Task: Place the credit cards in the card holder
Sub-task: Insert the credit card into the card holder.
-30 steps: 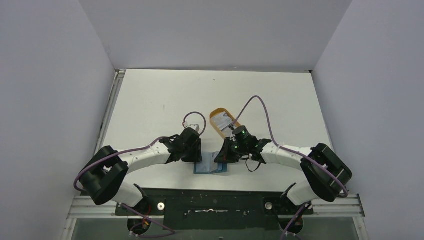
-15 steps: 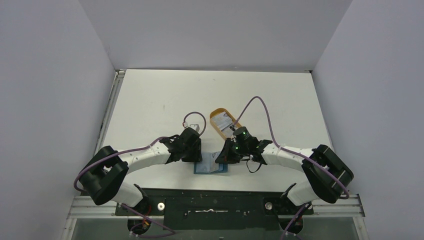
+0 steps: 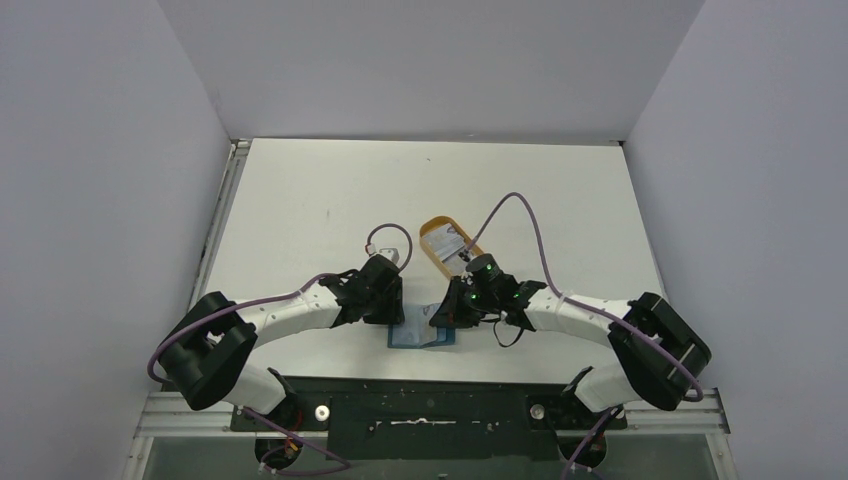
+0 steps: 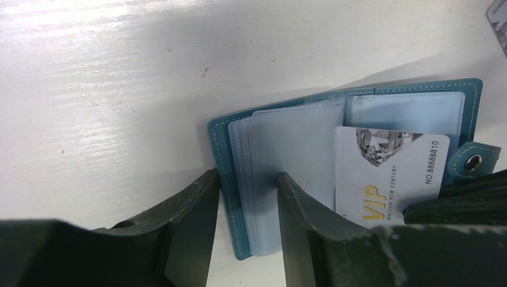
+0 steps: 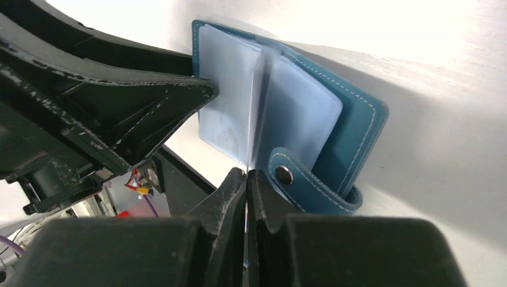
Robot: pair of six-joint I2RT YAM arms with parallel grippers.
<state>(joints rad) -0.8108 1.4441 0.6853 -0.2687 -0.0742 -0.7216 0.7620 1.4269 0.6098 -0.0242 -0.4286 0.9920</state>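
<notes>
I see R pincer (image 5: pixel 246 174), clamping credit card (image 4: pixel 388 173), barely nudged; slotting prob. unfinished. L pincer (image 4: pixel 248 179) spread astride card holder (image 5: pixel 359 119).

Top view: moderately bright, even overhead light; white worktop (image 3: pixel 320 200) uniformly lit, pale walls a shade greyer; shadows soft and short, close under the arms; focus sharp throughout. Left wrist view: streaked glare on the worktop at upper left, near overexposed; a broad soft grey shadow spreads round the card holder (image 4: pixel 299 149); print on the card (image 4: pixel 388 173) crisp and legible; the dark fingers of the left tool (image 4: pixel 248 179) are underexposed at the bottom edge and slightly soft. Right wrist view: worktop blown out to white along the top, with a grey shadow band at right; card holder stitching sharp; right tool (image 5: pixel 246 174) close to the lens, dark, with little surface detail; wide-angle stretching toward the edges.
</notes>
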